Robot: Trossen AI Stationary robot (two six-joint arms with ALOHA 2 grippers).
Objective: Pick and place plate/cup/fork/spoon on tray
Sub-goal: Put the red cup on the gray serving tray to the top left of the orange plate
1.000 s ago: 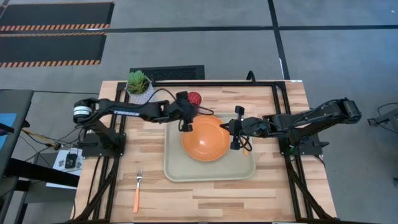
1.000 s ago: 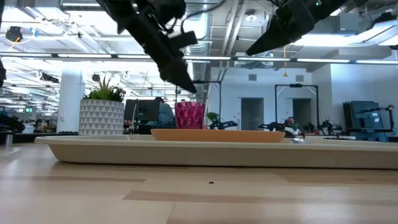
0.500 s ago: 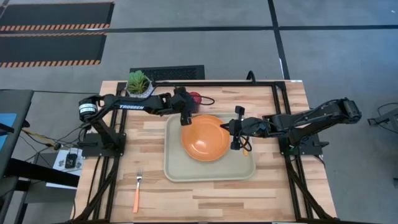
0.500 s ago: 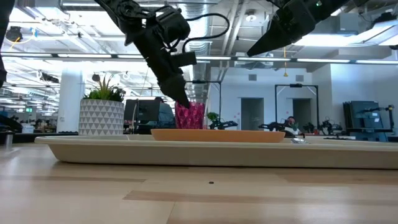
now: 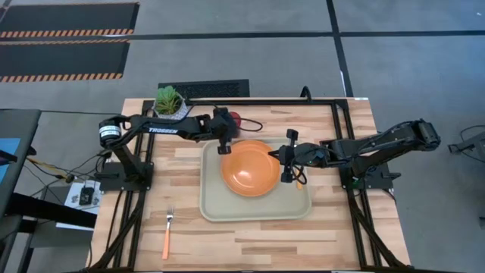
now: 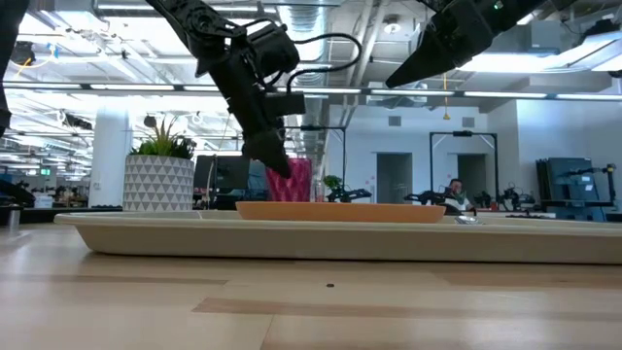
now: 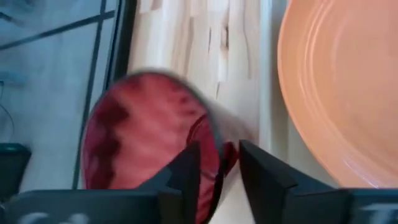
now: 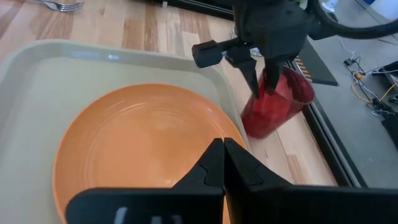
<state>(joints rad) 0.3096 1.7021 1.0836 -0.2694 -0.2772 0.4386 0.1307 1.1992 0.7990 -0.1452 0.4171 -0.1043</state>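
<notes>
**Left claw closes on the cup rim**

Since a second ago my left gripper (image 8: 260, 73) has gone from hovering above the plate's far edge back to the cup (image 8: 275, 102), and its jaws have narrowed from wide. One finger sits inside the cup, the other outside, pinching the wall; the cup tips toward the tray. It stands on the table just off the tray's (image 5: 216, 211) far-left corner, near the plant pot (image 5: 170, 105).

By my reading, one item is surely home: the plate (image 5: 250, 168) lies on the tray. The cup is gripped but not yet carried over. The fork (image 5: 167, 232) lies untouched near the table's front-left corner. Some metal shows at the tray's right side in the low view, possibly the spoon; I cannot confirm it.

My right gripper (image 5: 286, 157) hangs closed and empty over the plate's right edge.

Only the wrist views show the finger inside the cup. From above, the arm hides most of it. The right wrist view shows the tilt.
</notes>
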